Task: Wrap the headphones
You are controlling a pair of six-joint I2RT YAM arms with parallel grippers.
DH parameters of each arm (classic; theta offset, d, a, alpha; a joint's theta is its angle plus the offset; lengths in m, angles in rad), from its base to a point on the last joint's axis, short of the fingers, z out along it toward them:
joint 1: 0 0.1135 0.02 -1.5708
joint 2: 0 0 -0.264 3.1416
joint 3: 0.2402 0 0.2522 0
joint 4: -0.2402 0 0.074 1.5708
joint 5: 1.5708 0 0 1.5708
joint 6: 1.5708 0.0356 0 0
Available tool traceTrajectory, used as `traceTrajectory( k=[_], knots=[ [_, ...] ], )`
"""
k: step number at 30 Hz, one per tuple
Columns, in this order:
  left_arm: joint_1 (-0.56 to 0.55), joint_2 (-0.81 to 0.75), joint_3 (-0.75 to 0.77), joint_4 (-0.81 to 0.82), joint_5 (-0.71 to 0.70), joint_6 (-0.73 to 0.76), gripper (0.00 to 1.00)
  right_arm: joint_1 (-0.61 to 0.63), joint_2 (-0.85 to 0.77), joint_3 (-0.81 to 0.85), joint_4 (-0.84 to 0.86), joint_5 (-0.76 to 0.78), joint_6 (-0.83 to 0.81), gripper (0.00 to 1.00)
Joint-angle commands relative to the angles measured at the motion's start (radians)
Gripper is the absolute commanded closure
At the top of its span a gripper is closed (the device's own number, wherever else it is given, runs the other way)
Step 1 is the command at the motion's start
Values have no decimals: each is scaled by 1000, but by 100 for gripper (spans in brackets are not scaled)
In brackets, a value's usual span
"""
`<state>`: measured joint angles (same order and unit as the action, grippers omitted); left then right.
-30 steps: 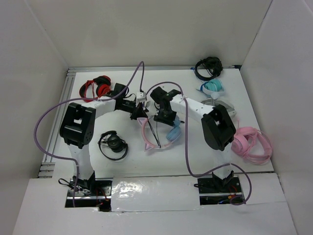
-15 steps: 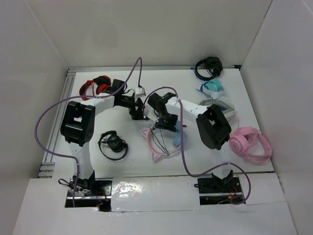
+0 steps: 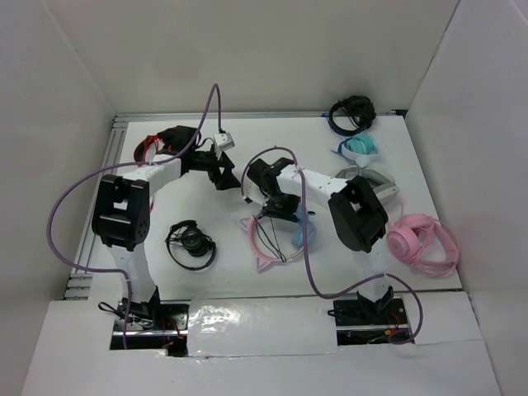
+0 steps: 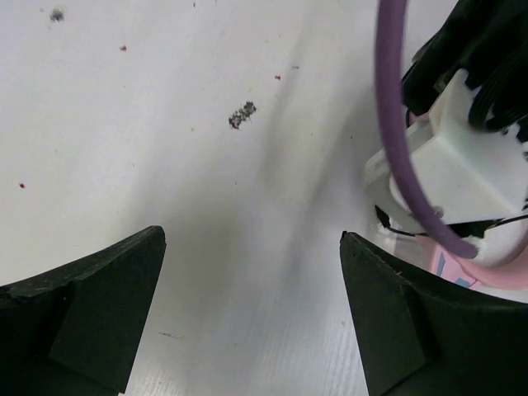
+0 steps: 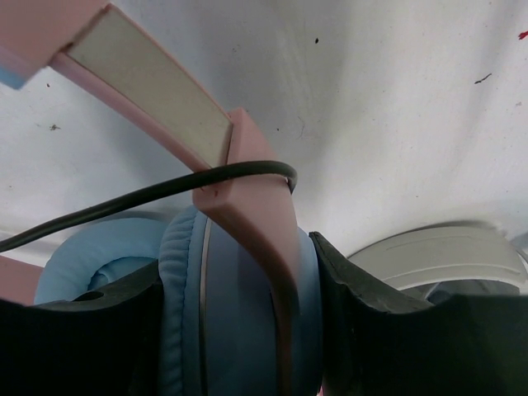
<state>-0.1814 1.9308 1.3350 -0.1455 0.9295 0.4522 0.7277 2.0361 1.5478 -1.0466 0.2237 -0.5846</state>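
Observation:
The headphones [image 3: 254, 241] lie at mid-table: a thin pink headband with cat ears, light blue ear cups [image 3: 299, 234] and a thin black cable [image 3: 268, 233] across the loop. My right gripper [image 3: 280, 208] is shut on one ear cup. In the right wrist view the blue cup [image 5: 231, 297] and its pink yoke fill my right gripper [image 5: 239, 318], and the black cable [image 5: 157, 191] loops over the yoke. My left gripper [image 3: 228, 175] hovers behind and to the left of the headphones, open. In its own view, only bare table shows in my left gripper [image 4: 252, 309].
Red-and-black headphones [image 3: 161, 145] lie at the far left, with a small black pair [image 3: 191, 242] nearer. All-pink headphones [image 3: 422, 244] sit at the right edge. Black [image 3: 351, 112], teal [image 3: 360, 148] and grey-white [image 3: 373, 176] pairs line the back right. Purple arm cables arc overhead.
My left gripper has opened and drawn back toward the far left, away from the headphones. The headband swung toward the near side while my right gripper kept its hold.

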Motion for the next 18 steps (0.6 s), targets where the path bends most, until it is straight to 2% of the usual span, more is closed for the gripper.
traceTrajectory(
  k=[1,2,3,4,14,15,16,18],
  knots=[
    [-6,-76,-20,52,23,-24,1,18,-13,23,-38,9,14,50],
    [-6,-85,-26,53,29,-24,1,18,-23,23,-36,3,11,48],
    [-6,-104,-43,63,35,-23,1,19,-28,15,-30,0,9,30],
    [-6,-114,-51,79,35,-26,1,21,-34,12,-21,-15,6,22],
    [-6,-210,-102,115,63,-47,1,21,-83,-11,37,-3,14,11],
    [-6,-220,-106,121,69,-58,1,21,-109,-14,60,-6,12,8],
    [-4,-236,-114,133,86,-64,1,21,-125,-20,72,-26,9,0],
    [-6,-294,-143,173,91,-101,1,21,-187,-28,112,-47,2,0]
  ],
)
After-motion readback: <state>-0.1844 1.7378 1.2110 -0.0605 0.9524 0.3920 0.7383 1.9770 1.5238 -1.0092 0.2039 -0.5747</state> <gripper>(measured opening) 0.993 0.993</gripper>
